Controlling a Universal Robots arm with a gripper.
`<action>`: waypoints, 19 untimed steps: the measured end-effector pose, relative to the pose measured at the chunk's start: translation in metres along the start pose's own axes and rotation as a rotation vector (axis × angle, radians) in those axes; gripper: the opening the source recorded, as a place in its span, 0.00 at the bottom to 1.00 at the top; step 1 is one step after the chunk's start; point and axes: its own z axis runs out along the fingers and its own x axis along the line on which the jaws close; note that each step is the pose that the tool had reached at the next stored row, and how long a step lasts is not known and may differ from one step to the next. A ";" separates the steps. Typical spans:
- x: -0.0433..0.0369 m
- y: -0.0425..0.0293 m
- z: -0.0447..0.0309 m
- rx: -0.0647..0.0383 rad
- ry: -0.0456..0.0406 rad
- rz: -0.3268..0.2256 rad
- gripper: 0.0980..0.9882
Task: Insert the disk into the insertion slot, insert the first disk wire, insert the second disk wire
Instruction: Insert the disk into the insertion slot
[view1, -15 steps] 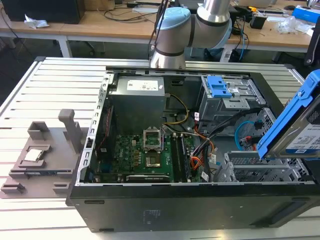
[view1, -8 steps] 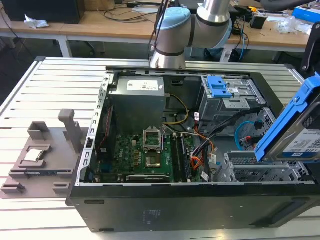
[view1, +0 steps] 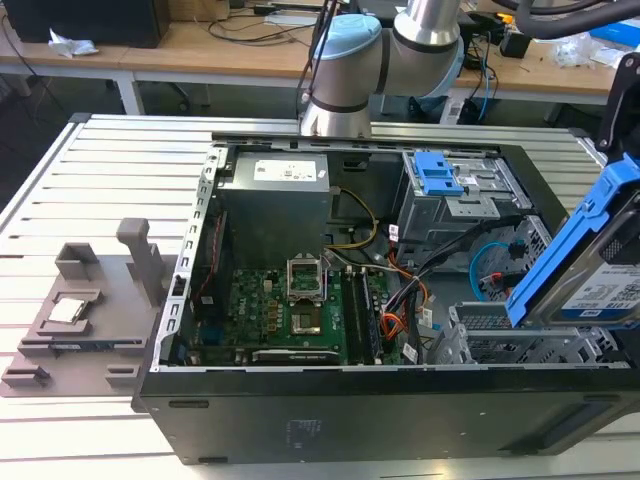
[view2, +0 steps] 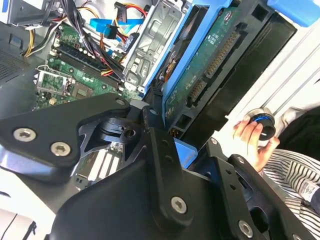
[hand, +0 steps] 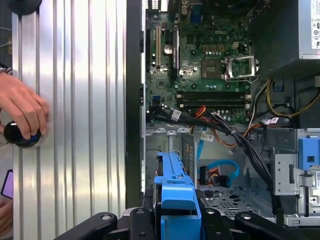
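Step one in hand: disk insertion. Hand (hand: 175, 219) clenched on disk (view1: 600, 290), tilted, aloft above insertion slot (view1: 510, 345), near tabletop (view1: 100, 160) edge at exterior view's right. Not yet in. Judgement: needs levelling, squaring to slot mouth, avoiding cables (hand: 240, 140).

In the exterior view, the picture's right edge cuts off the disk (view1: 585, 275), and the disk conceals part of the insertion slot (view1: 490, 338). The top edge cuts off the arm (view1: 400, 45). In both wrist views, the black linkage of the gripper (hand: 175, 217) covers the clamped end of the disk. In the first wrist view, the picture's edge cuts off a person's hand (hand: 20, 110) at the tabletop (hand: 75, 125) edge. The dark round object (hand: 19, 136) under it cannot be identified.
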 end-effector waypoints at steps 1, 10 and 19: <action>0.0000 0.0000 0.0012 0.000 0.0000 0.000 0.30; 0.0000 -0.0005 0.0132 0.000 -0.0001 0.000 0.30; -0.0010 0.0067 0.0243 0.000 -0.0007 0.000 0.30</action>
